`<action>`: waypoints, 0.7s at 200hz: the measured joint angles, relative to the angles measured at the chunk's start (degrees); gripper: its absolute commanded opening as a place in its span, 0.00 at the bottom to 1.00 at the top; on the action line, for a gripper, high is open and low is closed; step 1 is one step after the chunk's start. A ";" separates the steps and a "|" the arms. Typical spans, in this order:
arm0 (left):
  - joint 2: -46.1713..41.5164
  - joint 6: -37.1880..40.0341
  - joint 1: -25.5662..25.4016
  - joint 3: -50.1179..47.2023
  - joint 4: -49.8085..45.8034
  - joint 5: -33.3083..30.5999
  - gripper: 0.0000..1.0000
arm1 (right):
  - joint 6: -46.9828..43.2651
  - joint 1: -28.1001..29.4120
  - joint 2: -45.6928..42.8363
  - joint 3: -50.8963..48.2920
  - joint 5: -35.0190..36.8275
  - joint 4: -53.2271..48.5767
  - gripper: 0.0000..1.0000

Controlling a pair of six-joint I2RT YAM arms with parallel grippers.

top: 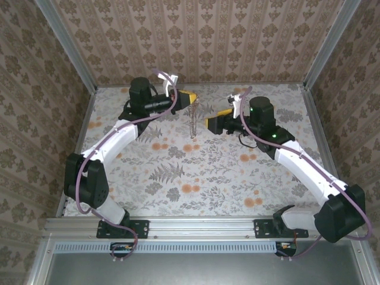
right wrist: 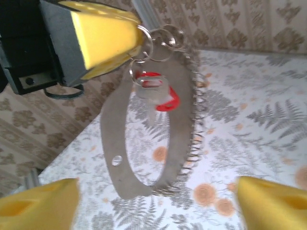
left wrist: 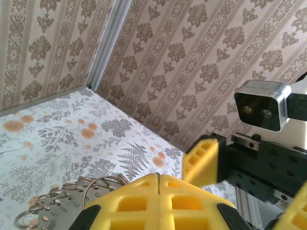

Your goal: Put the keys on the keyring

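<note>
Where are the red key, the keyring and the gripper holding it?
red key [right wrist: 169, 101]: right wrist view, lower red curve.
keyring [right wrist: 180, 120]: right wrist view, right side of band.
left gripper [left wrist: 159, 182]: left wrist view, seam between fingertips.

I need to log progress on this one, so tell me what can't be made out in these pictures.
Top external: the keyring is a thin streak, and any key there is too small to see.
Left wrist: the left gripper and the bottom edge hide most of the keyring.
Right wrist: blur leaves unclear whether the keys are threaded on.
</note>
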 measured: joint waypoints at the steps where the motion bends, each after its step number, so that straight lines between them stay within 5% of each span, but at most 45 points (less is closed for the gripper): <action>1: -0.02 0.00 0.02 -0.04 0.07 -0.02 0.00 | 0.02 -0.02 -0.02 0.00 0.09 -0.04 1.00; 81: -0.07 -1.92 0.07 -0.96 5.25 -0.61 0.00 | 0.55 -1.86 4.35 6.54 25.42 -13.77 1.00; 140: 0.24 -5.68 0.07 -0.96 11.39 -1.62 0.00 | -0.72 -3.15 2.43 2.80 36.35 -9.88 1.00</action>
